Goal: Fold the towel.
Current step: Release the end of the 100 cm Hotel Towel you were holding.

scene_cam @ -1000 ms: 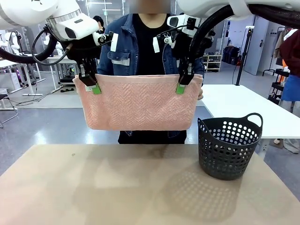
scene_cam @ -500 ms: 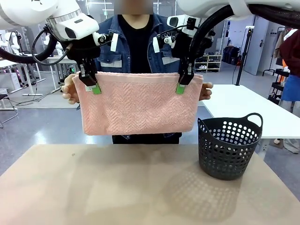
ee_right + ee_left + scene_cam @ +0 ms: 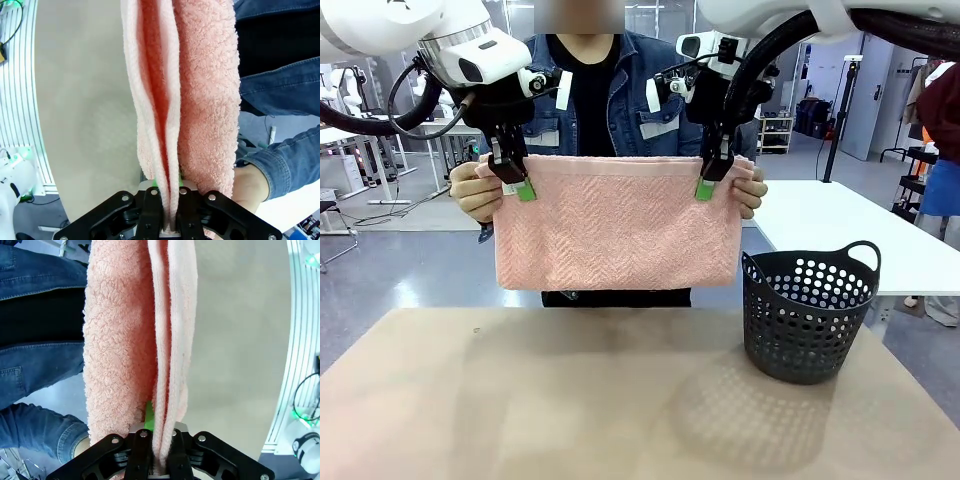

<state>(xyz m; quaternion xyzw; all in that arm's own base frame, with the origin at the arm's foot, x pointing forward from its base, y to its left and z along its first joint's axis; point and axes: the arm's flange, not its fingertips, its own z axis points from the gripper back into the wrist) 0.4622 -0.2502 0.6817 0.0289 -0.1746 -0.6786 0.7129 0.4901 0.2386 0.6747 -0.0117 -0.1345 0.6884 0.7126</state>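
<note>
Left gripper and right gripper still clamp towel; person's hands now grip it

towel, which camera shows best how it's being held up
The front view: the whole towel hangs in the air with its outline plain, its top edge pinched by the left claw and the right claw. Each wrist view looks edge-on down the towel's layers from its own shut claw, so the outline is lost.
</note>
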